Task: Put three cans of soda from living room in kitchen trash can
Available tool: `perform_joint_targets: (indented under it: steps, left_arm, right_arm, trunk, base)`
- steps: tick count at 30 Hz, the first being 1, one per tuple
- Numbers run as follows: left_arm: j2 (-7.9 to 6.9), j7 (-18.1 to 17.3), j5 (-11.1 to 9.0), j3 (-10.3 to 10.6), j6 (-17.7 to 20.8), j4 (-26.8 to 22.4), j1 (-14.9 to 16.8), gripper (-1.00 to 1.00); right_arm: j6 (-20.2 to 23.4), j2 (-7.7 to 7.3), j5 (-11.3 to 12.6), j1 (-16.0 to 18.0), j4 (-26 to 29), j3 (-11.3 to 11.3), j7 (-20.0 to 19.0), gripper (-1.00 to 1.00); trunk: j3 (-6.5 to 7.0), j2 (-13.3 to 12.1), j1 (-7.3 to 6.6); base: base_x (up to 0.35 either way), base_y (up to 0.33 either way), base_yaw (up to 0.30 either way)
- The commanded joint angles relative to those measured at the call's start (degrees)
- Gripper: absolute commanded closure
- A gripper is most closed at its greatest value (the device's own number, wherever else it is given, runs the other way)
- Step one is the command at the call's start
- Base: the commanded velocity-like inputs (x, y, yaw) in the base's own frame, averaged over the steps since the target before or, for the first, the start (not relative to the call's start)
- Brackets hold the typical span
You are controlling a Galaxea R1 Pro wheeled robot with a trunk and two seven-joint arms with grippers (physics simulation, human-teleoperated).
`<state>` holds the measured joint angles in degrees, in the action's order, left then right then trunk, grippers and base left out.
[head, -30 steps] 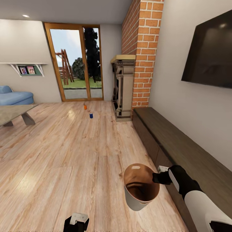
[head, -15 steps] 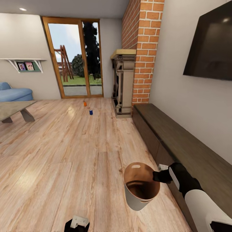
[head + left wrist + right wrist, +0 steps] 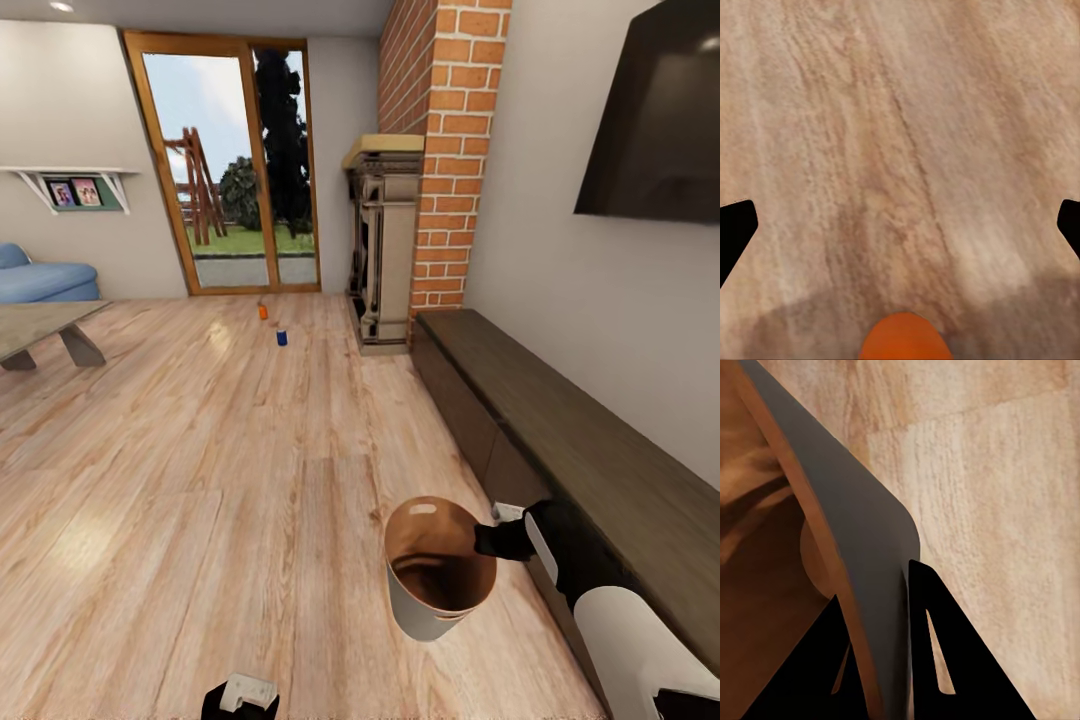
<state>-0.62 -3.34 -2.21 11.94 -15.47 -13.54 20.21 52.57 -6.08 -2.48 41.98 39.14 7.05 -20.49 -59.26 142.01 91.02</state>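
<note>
The right hand (image 3: 490,541) is clenched on the rim of the tash can (image 3: 437,578), one finger inside and one outside the wall, holding it above the wood floor (image 3: 200,470) just beside the long dark cabinet (image 3: 560,430). The left hand (image 3: 900,225) has its fingers spread wide apart; an orange can of soda (image 3: 905,339) shows at the base of its wrist view, and it is not gripped. Far across the floor, near the glass door (image 3: 230,170) and the fireplace (image 3: 383,240), stand another orange can (image 3: 263,311) and a blue can (image 3: 282,338)
</note>
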Motion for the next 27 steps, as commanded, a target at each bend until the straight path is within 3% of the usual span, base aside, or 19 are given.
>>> perform_joint_targets:
  steps: [1,21,27]
  left_arm:
    - [0.0,0.0,-0.03,0.0,0.0,0.0,0.0,-1.0]
    - [0.0,-0.03,-0.05,0.01,0.0,-0.01,0.0,-1.0]
    - [0.0,-0.08,-0.07,0.01,0.0,-0.07,0.0,-1.0]
  right_arm:
    - [0.25,0.01,1.69,0.03,0.03,0.07,-0.26,1.0]
    - [0.25,0.02,1.69,0.03,0.08,-0.02,-0.24,1.0]
    - [0.25,0.02,1.7,0.03,0.08,-0.07,-0.2,1.0]
  trunk:
    - [-0.27,0.42,0.22]
    - [-6.38,1.47,1.12]
    - [-6.91,1.47,1.12]
  base:
    - [0.0,0.0,0.0]
    - [0.0,0.0,0.0]
    - [0.0,0.0,0.0]
